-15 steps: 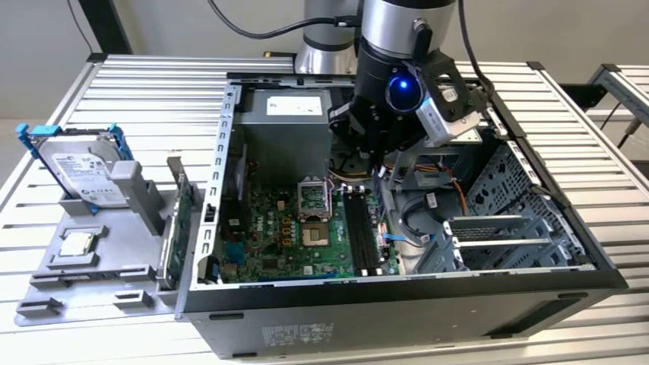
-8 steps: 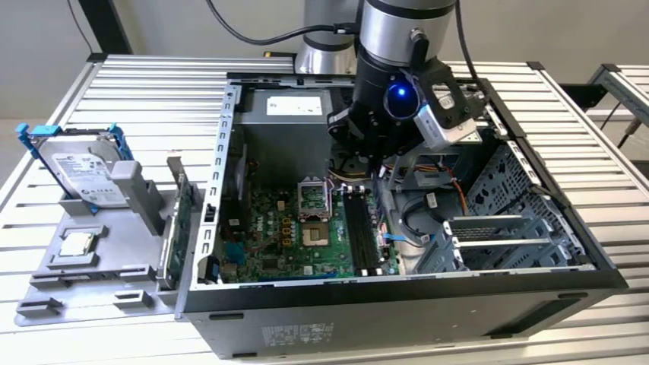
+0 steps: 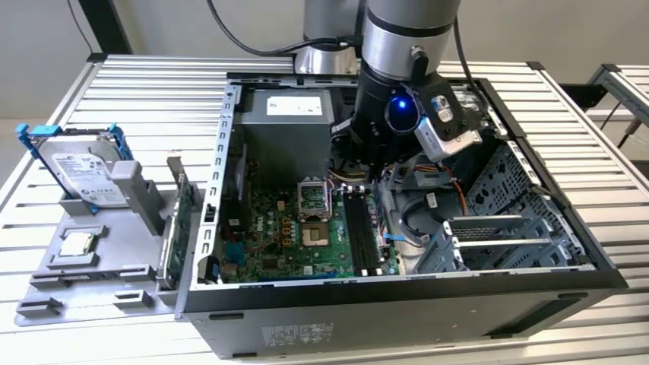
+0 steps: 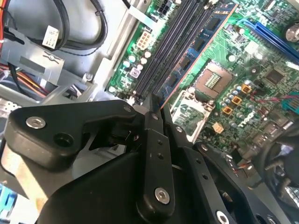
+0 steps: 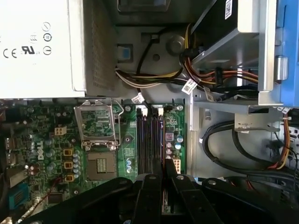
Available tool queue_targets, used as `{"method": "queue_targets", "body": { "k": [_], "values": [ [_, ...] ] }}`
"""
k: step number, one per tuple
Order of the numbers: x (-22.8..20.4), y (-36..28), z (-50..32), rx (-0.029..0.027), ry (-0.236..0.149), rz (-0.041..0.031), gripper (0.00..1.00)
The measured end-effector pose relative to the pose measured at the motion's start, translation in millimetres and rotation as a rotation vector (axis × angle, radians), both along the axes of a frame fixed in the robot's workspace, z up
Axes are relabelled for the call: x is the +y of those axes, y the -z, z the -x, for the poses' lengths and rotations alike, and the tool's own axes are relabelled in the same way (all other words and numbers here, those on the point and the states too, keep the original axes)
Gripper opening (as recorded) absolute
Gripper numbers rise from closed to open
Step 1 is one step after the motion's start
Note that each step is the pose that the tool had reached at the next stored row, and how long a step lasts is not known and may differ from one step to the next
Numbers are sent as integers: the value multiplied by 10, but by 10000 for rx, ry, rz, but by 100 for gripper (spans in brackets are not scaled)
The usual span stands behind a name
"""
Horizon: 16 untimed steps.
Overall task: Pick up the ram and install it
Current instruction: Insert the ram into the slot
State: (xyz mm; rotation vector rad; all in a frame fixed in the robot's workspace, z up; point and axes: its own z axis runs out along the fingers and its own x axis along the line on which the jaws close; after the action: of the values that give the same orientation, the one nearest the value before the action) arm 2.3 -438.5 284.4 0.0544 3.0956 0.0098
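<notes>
Black gripper (image 4: 156, 108) fingers are closing on the ram (image 4: 194, 51), a dark blue stick standing on edge along the memory slots (image 5: 150, 140) of the green motherboard (image 3: 294, 236). Pickup looks done; whether seating is finished cannot be told. Around it, the open computer case (image 3: 406, 296) is lying on a slatted metal table (image 3: 568, 84), a gray fixture tray (image 3: 81, 258) beside it.

One hard drive (image 3: 81, 169) — one computer case (image 3: 406, 300) — one ram (image 4: 194, 49).
</notes>
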Motion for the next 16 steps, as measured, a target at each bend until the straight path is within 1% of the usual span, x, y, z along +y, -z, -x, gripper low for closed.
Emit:
{"method": "queue_targets", "body": {
  "k": [2,5,6,13,16],
  "values": [
    [0,37,-12,2,0,0,0],
    [-1,42,-12,26,1,3,0],
    [0,51,-13,26,1,2,0],
    [-5,178,-20,25,0,1,0],
    [-30,233,-21,26,-1,2,0]
  ]
}}
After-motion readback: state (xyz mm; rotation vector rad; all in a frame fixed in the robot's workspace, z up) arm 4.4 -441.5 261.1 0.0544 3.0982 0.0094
